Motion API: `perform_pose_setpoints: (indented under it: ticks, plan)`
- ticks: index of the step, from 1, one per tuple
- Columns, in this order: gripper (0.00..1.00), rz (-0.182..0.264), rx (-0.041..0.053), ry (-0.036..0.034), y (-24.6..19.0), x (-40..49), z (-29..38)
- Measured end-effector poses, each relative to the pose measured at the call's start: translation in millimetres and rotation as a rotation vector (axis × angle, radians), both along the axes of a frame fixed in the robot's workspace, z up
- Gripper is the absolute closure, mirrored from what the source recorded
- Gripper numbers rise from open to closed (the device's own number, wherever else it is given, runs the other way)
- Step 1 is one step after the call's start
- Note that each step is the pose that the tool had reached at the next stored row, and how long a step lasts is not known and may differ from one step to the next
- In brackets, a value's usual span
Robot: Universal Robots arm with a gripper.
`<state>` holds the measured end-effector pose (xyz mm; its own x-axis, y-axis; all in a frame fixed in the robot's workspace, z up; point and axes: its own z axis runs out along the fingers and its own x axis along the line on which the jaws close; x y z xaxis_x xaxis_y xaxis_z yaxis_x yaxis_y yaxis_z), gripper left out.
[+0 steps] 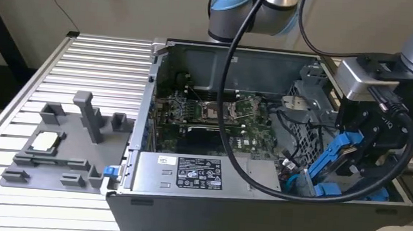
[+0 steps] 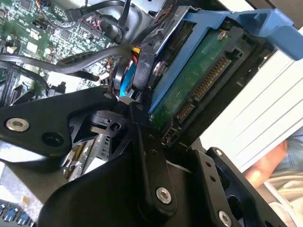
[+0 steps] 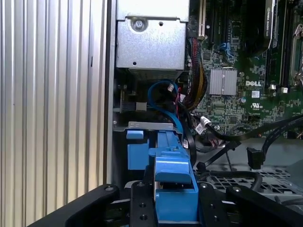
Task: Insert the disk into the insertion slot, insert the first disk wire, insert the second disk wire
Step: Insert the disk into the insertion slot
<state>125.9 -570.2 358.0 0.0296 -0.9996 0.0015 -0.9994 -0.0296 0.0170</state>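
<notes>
The disk [image 1: 336, 156], tilted in its blue carrier and clamped between the gripper's [image 1: 360, 159] fingers [image 3: 141, 208], hangs with its lower end near the insertion slot [image 1: 301, 137] on the exterior view's right of the open case [image 1: 207, 219], crowded by black cables [image 3: 277, 128] and a second blue carrier [image 1: 330, 190] just beside.

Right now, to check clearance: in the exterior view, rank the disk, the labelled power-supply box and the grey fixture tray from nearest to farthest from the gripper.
1. The disk, held in the gripper, exterior view's right.
2. The power-supply box, in the case, mid-picture.
3. The grey fixture tray, outside the case, exterior view's left.
</notes>
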Motion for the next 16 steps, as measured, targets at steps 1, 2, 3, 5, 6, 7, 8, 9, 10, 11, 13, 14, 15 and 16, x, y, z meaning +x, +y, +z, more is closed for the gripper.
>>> perform_pose_setpoints:
  ticks: [1, 2, 3, 5, 6, 7, 8, 9, 10, 11, 13, 14, 15, 16]
  plan:
    - [0.66, 0.0, 0.0001, 0.0, 0.0, 0.0, 0.0]
    - [0.6, 0.0, 0.0006, -0.0001, 0.1, 0.0, -0.2]
    - [0.6, 0.0, 0.0004, -0.0001, 0.1, 0.0, -0.2]
    - [0.6, 0.0, 0.0005, 0.0, 0.1, 0.0, -0.3]
    - [0.6, 0.0, 0.0006, -0.0001, 0.1, 0.0, -0.3]
    - [0.6, 0.0, 0.0004, -0.0001, 0.1, 0.0, 0.8]
    - [0.6, -0.001, 0.0006, 0.0, 0.1, 0.0, 3.0]
    - [0.6, -0.001, 0.0005, 0.0, 0.1, 0.0, 6.5]
    - [0.6, -0.001, 0.0006, 0.0001, 0.1, 0.0, 10.8]
    - [0.6, -0.001, 0.0006, 0.0003, 0.1, 0.0, 15.3]
    - [0.6, -0.001, 0.0007, 0.0004, 0.1, 0.0, 24.4]
    - [0.6, -0.001, 0.0004, 0.0005, 0.1, 0.0, 29.0]
    - [0.6, -0.001, 0.0005, 0.0006, 0.1, 0.0, 33.6]
    - [0.6, -0.001, 0.0006, 0.0008, 0.1, 0.0, 38.1]
